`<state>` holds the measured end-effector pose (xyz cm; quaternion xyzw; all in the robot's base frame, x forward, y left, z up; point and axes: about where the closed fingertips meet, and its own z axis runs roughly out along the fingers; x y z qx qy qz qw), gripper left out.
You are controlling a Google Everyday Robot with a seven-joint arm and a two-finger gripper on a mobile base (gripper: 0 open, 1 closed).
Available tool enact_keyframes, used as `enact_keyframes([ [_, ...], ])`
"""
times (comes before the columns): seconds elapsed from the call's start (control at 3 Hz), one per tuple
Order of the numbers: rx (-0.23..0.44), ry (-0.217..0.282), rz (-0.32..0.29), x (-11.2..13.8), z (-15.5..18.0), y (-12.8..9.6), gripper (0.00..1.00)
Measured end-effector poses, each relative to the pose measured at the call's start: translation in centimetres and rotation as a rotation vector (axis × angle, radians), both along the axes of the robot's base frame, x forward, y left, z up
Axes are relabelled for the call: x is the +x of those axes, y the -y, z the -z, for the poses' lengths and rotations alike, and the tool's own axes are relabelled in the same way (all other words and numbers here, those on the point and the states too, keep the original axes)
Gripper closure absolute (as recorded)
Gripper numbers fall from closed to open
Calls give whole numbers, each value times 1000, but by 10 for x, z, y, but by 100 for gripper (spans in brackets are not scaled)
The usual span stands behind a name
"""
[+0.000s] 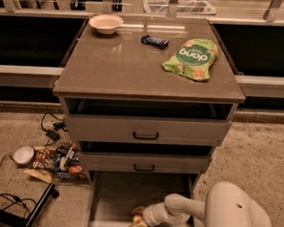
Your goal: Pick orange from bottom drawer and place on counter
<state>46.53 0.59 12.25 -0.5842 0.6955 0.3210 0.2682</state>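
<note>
The orange (137,219) lies on the grey floor of the pulled-out bottom drawer (114,192), near its front. My gripper (138,219) reaches in from the right on a white arm, low inside the drawer. It is open, with one finger (138,210) behind the orange and the other in front of it, so the fruit sits between them and is partly hidden. I cannot tell whether the fingers touch it. The counter (125,67) is the glossy grey-brown top of the cabinet, above the two upper drawers.
On the counter stand a pale bowl (105,23), a dark snack bar (155,41) and a green snack bag (191,58). The two upper drawers with dark bar handles (146,134) overhang the bottom drawer. Cables, wrappers and a white bowl (23,154) lie on the floor to the left.
</note>
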Motion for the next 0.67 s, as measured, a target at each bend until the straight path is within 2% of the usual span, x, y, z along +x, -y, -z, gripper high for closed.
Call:
enact_keyframes([
  [0.67,-12,2,-30,-5,3,-12,96],
])
